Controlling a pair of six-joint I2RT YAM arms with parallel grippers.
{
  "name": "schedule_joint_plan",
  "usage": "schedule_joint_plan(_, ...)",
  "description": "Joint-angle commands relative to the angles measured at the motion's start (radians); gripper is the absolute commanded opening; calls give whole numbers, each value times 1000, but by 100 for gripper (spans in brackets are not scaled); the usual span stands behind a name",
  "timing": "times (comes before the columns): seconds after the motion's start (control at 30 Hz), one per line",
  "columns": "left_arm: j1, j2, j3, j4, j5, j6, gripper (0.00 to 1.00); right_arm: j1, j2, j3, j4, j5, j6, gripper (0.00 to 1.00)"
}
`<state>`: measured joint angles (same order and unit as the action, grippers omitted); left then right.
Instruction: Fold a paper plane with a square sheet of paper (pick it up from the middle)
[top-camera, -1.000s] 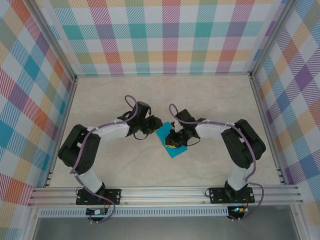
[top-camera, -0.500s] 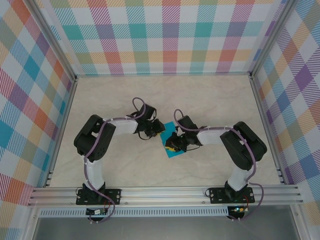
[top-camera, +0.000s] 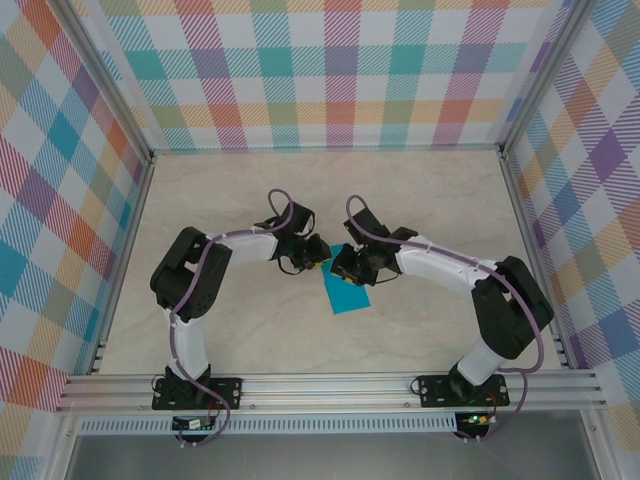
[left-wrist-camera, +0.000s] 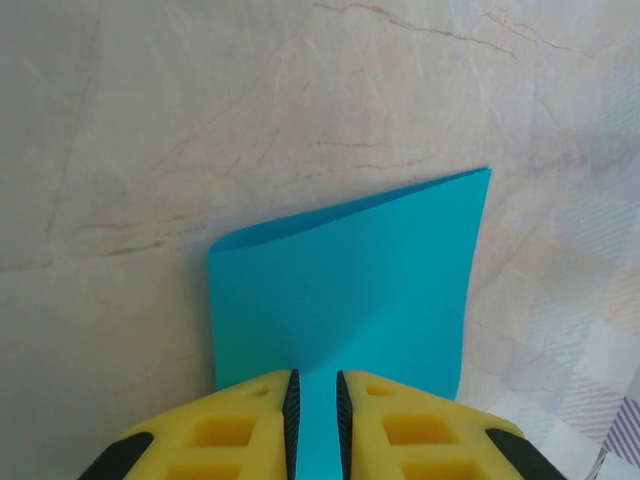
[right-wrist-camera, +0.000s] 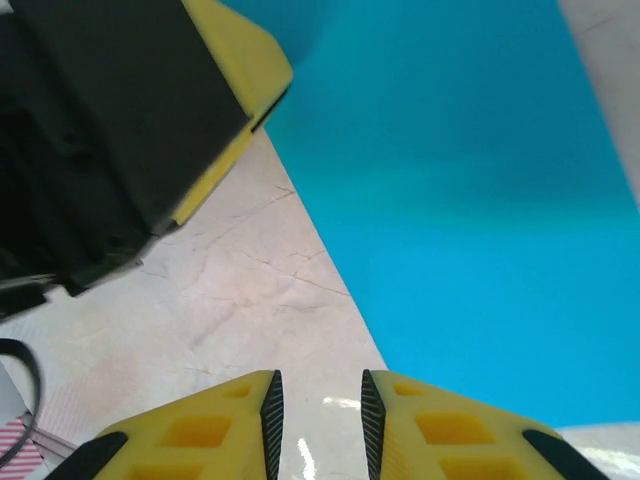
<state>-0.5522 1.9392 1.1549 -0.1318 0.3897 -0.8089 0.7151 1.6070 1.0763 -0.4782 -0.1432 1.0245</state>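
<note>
The square sheet of paper (top-camera: 350, 293) lies folded on the table as a teal oblong, with a raised fold along one edge (left-wrist-camera: 350, 270). My left gripper (top-camera: 320, 262) is low over its upper-left end. In the left wrist view its jaws (left-wrist-camera: 314, 375) stand a narrow gap apart, and teal shows in the gap. My right gripper (top-camera: 338, 268) is just to the right of it, open. Bare table lies between its jaws (right-wrist-camera: 317, 375), and the paper's edge (right-wrist-camera: 470, 200) runs along its right finger. A yellow finger of the left gripper (right-wrist-camera: 235, 60) rests at the paper's corner.
The marble-patterned table (top-camera: 430, 200) is walled by checked panels (top-camera: 330, 80) at the back and on both sides. An aluminium rail (top-camera: 330, 388) runs along the near edge. Both arms bend inward and nearly meet at the middle.
The right gripper has risen off the paper's top, and its jaws have widened. The left gripper has come in to the paper's upper-left end.
</note>
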Motion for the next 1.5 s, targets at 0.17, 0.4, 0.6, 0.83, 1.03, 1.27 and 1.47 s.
schedule_joint_plan(0.17,11,-103,76,-120,16,61,22,4,11,230,-351,56,29,31)
schedule_joint_plan(0.4,11,-52,100,-77,28,26,22,-7,28,314,-361,29,-31,32)
schedule_joint_plan(0.6,11,-33,126,-104,28,42,22,-20,35,353,-392,45,-71,35)
schedule_joint_plan(0.83,12,-80,99,-160,-9,71,22,-19,-70,210,-344,149,-83,38)
schedule_joint_plan(1.03,8,-162,23,-103,-18,28,22,-19,-137,60,-310,204,-109,38)
schedule_joint_plan(1.27,-7,-272,-93,-59,-65,-33,23,-35,-216,-96,-192,194,-192,38)
schedule_joint_plan(1.47,-39,-318,-158,-8,-102,-87,25,-47,-282,-193,-76,88,-199,53)
